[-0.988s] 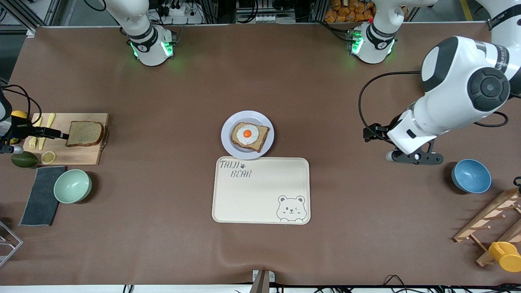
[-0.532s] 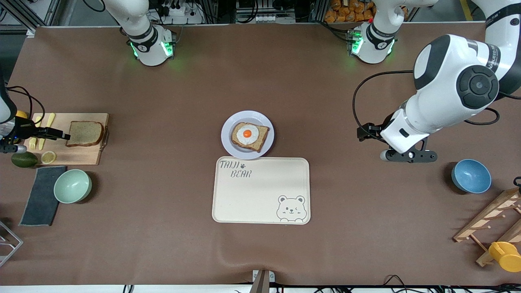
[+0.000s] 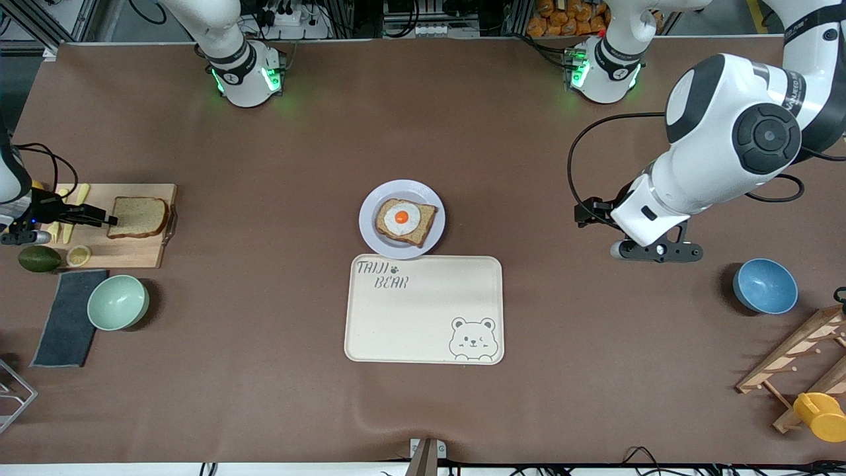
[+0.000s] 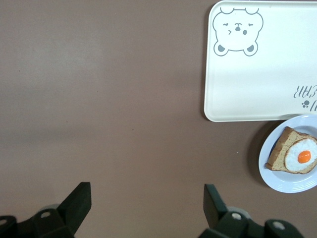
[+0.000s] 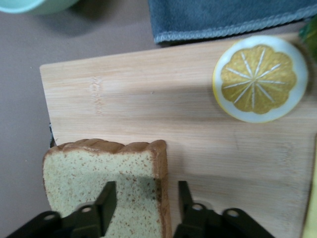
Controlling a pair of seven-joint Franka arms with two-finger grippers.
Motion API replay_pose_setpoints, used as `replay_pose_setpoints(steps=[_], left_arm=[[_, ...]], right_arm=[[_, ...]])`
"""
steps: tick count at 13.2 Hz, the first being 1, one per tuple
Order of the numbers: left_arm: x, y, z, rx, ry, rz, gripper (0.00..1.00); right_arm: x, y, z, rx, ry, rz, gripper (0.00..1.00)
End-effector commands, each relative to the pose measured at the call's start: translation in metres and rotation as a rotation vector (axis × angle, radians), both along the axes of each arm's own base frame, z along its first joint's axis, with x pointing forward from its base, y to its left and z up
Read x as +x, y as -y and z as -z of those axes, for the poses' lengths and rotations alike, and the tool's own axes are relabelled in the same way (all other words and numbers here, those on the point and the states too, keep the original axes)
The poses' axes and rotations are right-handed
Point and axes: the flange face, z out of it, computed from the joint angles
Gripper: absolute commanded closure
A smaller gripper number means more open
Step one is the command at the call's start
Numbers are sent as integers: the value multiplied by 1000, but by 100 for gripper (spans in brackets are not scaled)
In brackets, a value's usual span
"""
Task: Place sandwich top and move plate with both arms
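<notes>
- My right gripper (image 5: 144,196) (image 3: 99,217): fingers part open and astride the crust edge of the top slice (image 5: 99,183) (image 3: 137,217). One finger is over the crumb face, the other is off the crust over the board (image 5: 198,124). There is a visible gap at the crust, so nothing is pinched yet.
- Top slice: lies flat on the board, rounded end away from my fingers. In the front view it is at 9 o'clock from the plate (image 3: 370,198), well apart from it.
- Handling, my judgement: light, soft and floppy. It will dent or tear under a hard squeeze and sag if held by one edge alone. The crust is the firmest part, so I would take it there with a gentle bite reaching into the crumb, and carry it level.
- Board also holds a lemon slice (image 5: 260,77), near the top slice but not touching it.
- Plate: mid-table, bearing the egg slice (image 3: 404,221). The tray (image 3: 423,317) is at its 6 o'clock, with the rims touching or nearly so.
- Plate handling, my judgement: stiff, smooth and low-rimmed, so likely slippery. Needs a rim hold from each arm.
- My left gripper (image 4: 147,193) (image 3: 654,250): fingers fully apart and empty. It is over bare table at 3 o'clock from the plate, well apart, and that arm is moving slowly toward the plate.
</notes>
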Motion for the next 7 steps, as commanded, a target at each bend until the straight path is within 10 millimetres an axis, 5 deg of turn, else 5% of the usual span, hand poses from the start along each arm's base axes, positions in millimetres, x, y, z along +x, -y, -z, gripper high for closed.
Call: replay_pose_setpoints(steps=[1,3,7], left_arm=[[0,6,2,-21,3,-16,0],[1,12,5,-27,8,-9,0],[4,20,13,-76,1,-14,0]], right_arm=[[-6,2,2,19,21,5,50],[-8,3,8,24,21,-4,50],[-13,6,19,37,44,-20,67]])
